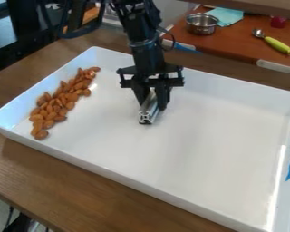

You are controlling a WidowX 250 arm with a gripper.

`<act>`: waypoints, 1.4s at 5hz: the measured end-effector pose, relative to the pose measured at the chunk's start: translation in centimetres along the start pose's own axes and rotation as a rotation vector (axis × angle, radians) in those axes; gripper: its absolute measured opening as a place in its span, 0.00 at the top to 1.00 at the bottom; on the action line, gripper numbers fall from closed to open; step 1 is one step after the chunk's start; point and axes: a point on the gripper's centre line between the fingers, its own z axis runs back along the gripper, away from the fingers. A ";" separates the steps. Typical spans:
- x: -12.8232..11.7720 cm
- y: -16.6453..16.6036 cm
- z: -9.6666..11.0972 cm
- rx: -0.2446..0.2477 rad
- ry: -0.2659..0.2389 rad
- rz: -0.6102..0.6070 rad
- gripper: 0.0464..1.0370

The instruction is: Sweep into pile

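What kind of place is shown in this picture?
Probably a robotics lab or test workspace: a black robot arm holds a metal bar over a white tray with almonds, and cables run along the arm.

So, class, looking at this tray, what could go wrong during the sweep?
The almonds lie in a long strip, so the narrow metal bar may miss some at its ends. They're also close to the tray's left wall; a hard push that way might jam them there. And the tool grips a slim bar, which could twist.
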 end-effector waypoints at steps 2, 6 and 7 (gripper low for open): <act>0.4 1.1 0.0 0.010 -0.008 -0.020 0.66; 1.4 4.9 0.7 0.066 -0.049 0.059 0.66; 1.6 6.4 1.0 0.089 -0.061 0.148 0.66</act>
